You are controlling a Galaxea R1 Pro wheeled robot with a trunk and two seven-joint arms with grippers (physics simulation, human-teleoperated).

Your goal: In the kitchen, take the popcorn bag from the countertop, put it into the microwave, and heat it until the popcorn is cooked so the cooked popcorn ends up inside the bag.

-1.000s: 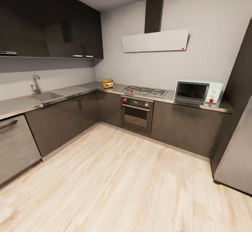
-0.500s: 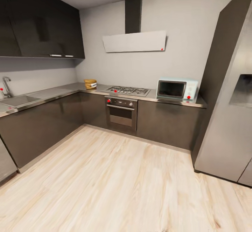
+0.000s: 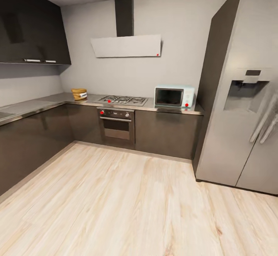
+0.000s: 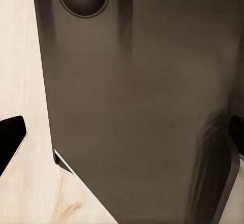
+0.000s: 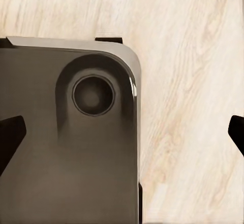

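popcorn bag (image 3: pixel 79 93) on the far-left corner of the counter (image 3: pixel 50 100), untouched | near: wood floor (image 3: pixel 127 205), both wrist views look down on the robot's dark base (image 5: pixel 66 158) | fingers (image 5: pixel 10 137): dark tips spread wide at frame edges, holding nothing | far: hob (image 3: pixel 122 100), then microwave (image 3: pixel 174 96), door closed, well apart from bag | handling, judged: light, soft, crushable; grip gently across the sides below the rolled rim
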